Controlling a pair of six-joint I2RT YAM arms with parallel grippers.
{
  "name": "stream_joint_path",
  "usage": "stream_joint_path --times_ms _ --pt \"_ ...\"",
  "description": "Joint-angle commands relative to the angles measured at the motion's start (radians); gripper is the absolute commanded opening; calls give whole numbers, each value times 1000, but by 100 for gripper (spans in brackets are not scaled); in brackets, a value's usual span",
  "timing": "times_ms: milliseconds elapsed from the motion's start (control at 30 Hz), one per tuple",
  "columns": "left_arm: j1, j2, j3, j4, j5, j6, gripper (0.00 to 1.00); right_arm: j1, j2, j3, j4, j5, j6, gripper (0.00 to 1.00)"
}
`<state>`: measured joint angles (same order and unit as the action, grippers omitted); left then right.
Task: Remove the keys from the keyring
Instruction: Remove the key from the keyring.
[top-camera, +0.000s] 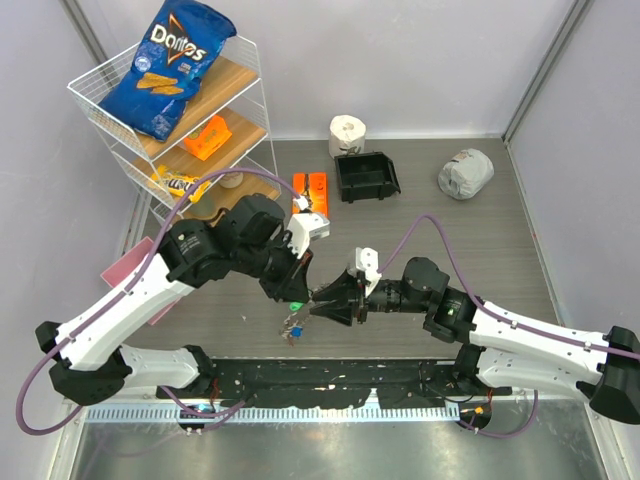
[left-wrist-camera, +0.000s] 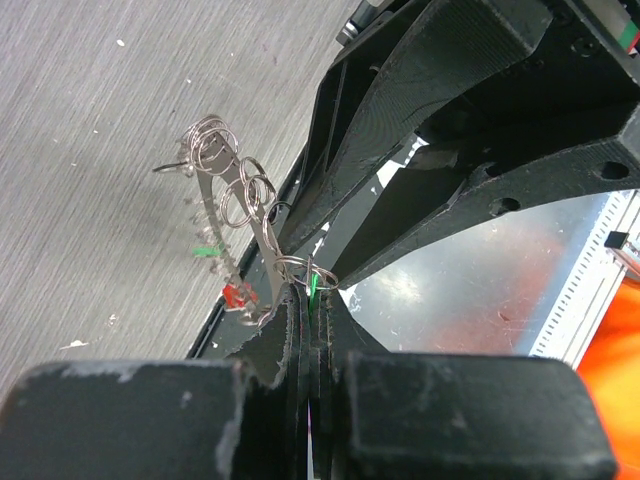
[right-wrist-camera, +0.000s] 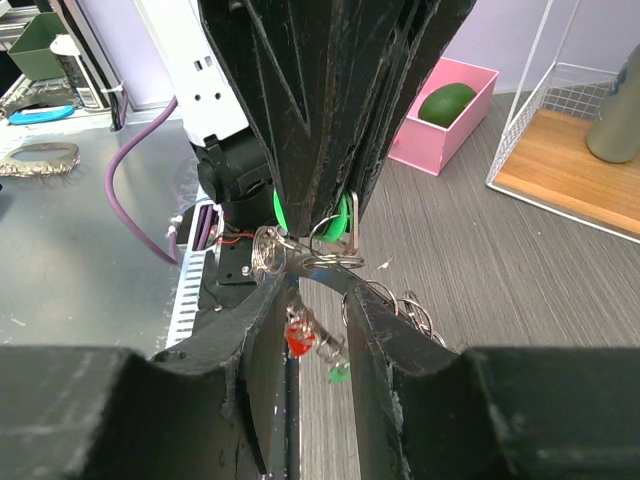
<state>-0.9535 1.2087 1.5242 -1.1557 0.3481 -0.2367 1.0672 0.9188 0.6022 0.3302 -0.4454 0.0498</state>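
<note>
**A:** State of the left gripper (left-wrist-camera: 310, 292)?

**B:** We see it pinched tight on the green-headed key (right-wrist-camera: 345, 215), above the table (top-camera: 470, 250).

**A:** And the keyring (left-wrist-camera: 235, 195)?

**B:** It hangs off that key, with the other keys (top-camera: 292, 328) dangling below. The fingers of the right gripper (right-wrist-camera: 312, 285) sit apart astride it. We can't tell if they grip.

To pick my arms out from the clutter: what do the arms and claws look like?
Both arms match: the left arm and right arm have white shells on the long links and bulky black joints. A purple cable loops along each. The left claw and right claw are matte black with tapering fingers. A small green light glows on the right arm.
</note>
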Motion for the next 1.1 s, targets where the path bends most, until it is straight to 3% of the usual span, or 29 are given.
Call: stream_joint_path --times_ms 0,400,667,1067 --pt "4 -24 -2 88 57 -19 0 8 9 50 59 16 -10 36" --pt "4 -35 -21 105 66 -24 0 11 40 80 63 22 4 34" --pt "5 -47 -18 100 55 -26 0 11 37 82 44 45 8 9" --pt "73 -84 -42 86 55 -26 0 11 -27 53 3 13 -8 5"
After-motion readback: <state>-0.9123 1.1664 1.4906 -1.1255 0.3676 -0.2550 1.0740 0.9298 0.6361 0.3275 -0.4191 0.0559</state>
